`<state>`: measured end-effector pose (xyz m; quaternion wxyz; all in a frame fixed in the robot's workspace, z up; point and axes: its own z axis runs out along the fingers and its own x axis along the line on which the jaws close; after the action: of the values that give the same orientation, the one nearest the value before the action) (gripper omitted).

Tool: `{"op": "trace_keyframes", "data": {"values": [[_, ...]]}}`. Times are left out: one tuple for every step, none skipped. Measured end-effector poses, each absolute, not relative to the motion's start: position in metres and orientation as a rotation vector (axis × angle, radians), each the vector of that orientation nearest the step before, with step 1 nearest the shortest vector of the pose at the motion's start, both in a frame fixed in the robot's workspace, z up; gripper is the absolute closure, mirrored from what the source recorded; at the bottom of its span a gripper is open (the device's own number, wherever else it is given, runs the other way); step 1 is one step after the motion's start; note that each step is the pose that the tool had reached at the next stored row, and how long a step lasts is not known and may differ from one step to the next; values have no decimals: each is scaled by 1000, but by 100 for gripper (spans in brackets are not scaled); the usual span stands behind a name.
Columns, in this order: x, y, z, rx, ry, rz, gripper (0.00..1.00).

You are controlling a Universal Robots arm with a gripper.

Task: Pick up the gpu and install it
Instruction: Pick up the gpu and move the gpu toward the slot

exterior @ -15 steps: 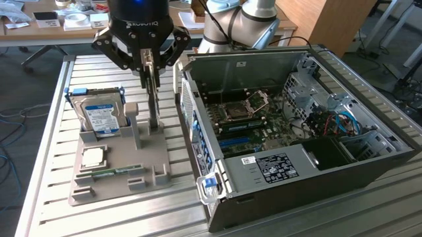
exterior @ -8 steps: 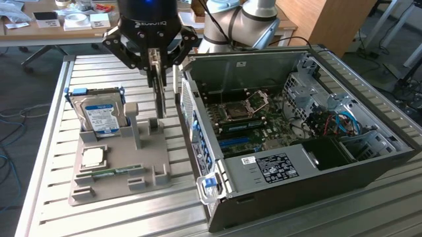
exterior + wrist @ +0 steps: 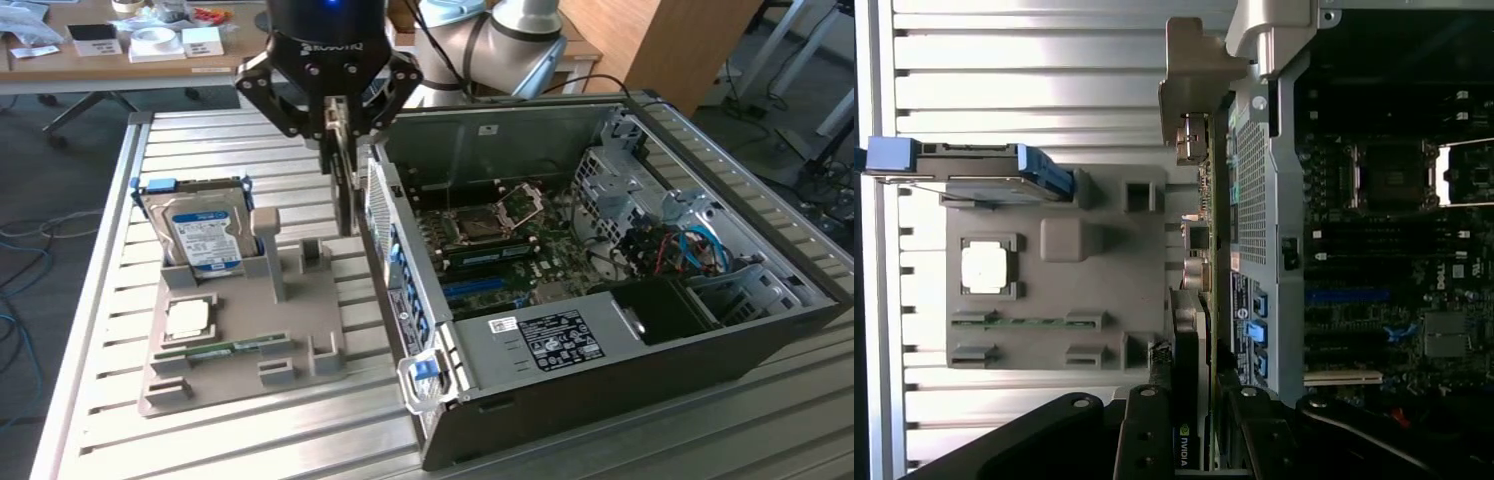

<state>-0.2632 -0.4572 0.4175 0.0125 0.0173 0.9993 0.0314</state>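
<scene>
My gripper (image 3: 339,122) is shut on the gpu (image 3: 346,180), a thin dark card that hangs edge-on below the fingers. The card is in the air between the grey holder (image 3: 300,300) and the rear wall of the open computer case (image 3: 400,250), just outside that wall. In the wrist view the gpu (image 3: 1192,300) also runs edge-on from the gripper (image 3: 1194,430) towards its pale metal bracket (image 3: 1199,70), alongside the case's perforated rear panel (image 3: 1252,190). The motherboard (image 3: 501,245) lies exposed inside the case.
The grey holder carries a silver hard drive with a blue-white label (image 3: 200,232), a square CPU (image 3: 187,318) and a narrow green memory stick (image 3: 220,350). The slatted metal table (image 3: 200,140) surrounds them. Cables and a drive cage (image 3: 674,245) fill the case's far side.
</scene>
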Motion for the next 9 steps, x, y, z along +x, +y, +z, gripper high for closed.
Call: {"op": "trace_keyframes", "data": {"values": [[-261, -457, 417, 54, 3115, 99, 73], [-258, -457, 417, 54, 3115, 100, 73], [-255, -457, 418, 54, 3115, 101, 73], [-252, -457, 418, 54, 3115, 102, 73], [-248, -457, 417, 54, 3115, 102, 73], [-245, -457, 417, 54, 3115, 103, 73], [-241, -457, 417, 54, 3115, 104, 73], [-238, -457, 417, 54, 3114, 104, 73], [-234, -457, 417, 54, 3115, 105, 73]]}}
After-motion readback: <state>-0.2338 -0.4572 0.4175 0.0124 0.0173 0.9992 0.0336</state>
